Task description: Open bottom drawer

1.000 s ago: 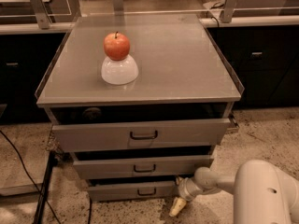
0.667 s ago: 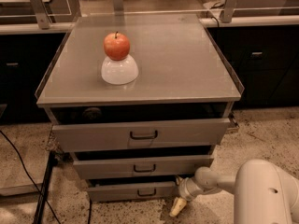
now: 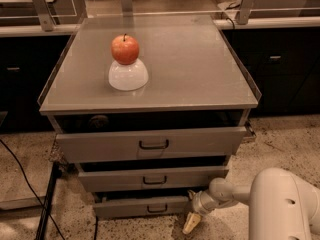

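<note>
Bottom drawer [image 3: 125, 207] sits lowest in the front of the cabinet [image 3: 195, 69], just above the floor. It has the narrowest front of the three, with its dark loop handle [image 3: 156, 209] at the centre of that front. A dark strip shows above it, as one does above the middle drawer [image 3: 110, 180] and the top drawer [image 3: 100, 145]. Even from this high angle I can see that the drawer has come out. It is only by a little, but I'd call the drawer partly open and still sliding out.

The gripper [image 3: 191, 224] hangs at the cabinet's lower right front corner, at the right end of the bottom drawer's front. It points down toward the floor, and it is open. It holds nothing that I can see, and it is clear of the handle, which has nothing on it. The pale arm [image 3: 285, 204] reaches in from the right of the cabinet.

On top of the cabinet an apple [image 3: 125, 49] rests on an upturned white bowl [image 3: 128, 76], left of centre. Neither has any part in this job.

By my reckoning the work is under way. The gripper has to keep pulling at the right end of the drawer's front, and so draw the drawer straight out from the cabinet. Some of that looks to be done.
</note>
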You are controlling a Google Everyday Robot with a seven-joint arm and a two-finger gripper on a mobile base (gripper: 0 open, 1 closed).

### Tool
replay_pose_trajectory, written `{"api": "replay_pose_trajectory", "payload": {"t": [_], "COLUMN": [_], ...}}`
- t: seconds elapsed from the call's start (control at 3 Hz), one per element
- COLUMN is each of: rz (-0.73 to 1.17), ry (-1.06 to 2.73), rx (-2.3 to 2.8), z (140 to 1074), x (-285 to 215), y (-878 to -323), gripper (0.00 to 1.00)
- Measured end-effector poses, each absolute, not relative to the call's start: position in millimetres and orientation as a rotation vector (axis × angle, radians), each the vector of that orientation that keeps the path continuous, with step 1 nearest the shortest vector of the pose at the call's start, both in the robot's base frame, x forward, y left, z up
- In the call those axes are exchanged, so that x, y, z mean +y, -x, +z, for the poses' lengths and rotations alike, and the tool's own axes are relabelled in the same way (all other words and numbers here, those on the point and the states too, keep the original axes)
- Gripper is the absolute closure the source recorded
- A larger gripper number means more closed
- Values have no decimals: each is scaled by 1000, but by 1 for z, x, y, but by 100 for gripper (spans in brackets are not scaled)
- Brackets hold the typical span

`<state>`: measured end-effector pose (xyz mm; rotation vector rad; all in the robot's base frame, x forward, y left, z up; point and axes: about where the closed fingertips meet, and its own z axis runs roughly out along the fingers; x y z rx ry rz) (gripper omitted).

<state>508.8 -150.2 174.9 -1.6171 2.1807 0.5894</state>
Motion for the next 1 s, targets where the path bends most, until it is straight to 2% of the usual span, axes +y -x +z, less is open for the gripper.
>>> {"api": "replay_pose_trajectory", "payload": {"t": [1.0], "rz": [652], "ry": [1602], "rx": [2255], "z": [178], "x": [-155], "y": [-493], "gripper": [0]}}
